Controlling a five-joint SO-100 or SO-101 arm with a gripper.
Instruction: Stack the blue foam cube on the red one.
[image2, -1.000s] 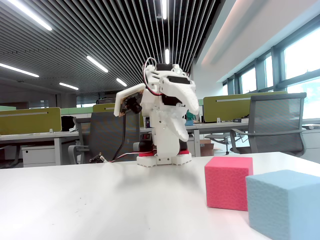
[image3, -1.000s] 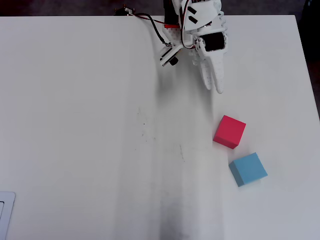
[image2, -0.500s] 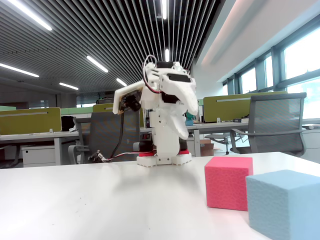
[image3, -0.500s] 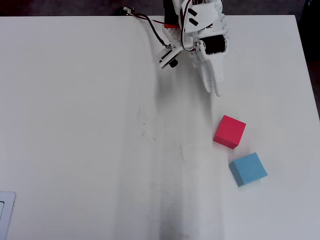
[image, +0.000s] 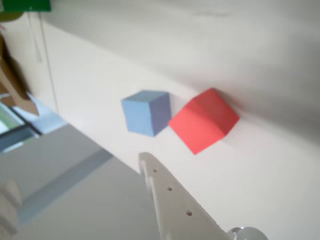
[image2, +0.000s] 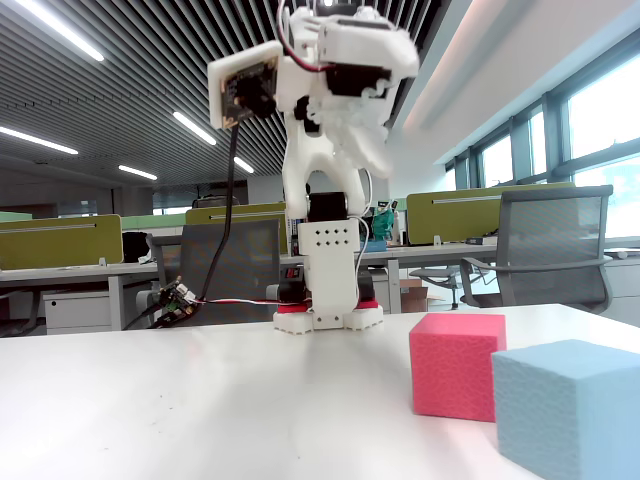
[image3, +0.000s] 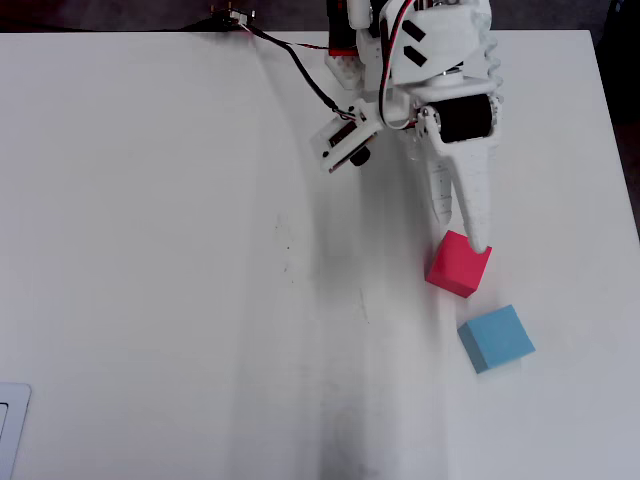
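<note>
Beyond the fingertips, on the white table (image3: 150, 250), sit the two foam cubes, neither of them touched by the arm. From overhead the gripper (image3: 478, 240) hangs with its long white fingers (image3: 470, 200) laid close together, pointing away from the arm's base, their tips overlapping the near edge of the red one (image3: 459, 265) in the picture; the fixed view shows the arm raised high above the tabletop, so the tips are well above that cube and not on it. The gap between the fingers is narrow, and nothing sits between them. The blue foam cube (image3: 496, 338) lies just past the red cube, farther from the fingertips and a little to the right in the overhead view, the two cubes close but apart, corner toward corner. In the wrist view one white finger (image: 172, 202) rises from the bottom edge, with the blue foam cube (image: 146, 112) ahead of its tip and the red one (image: 204, 120) just to its right. In the fixed view the gripper (image2: 375, 150) is blurred, while the red one (image2: 456, 365) stands behind the blue foam cube (image2: 565, 405) at the right.
</note>
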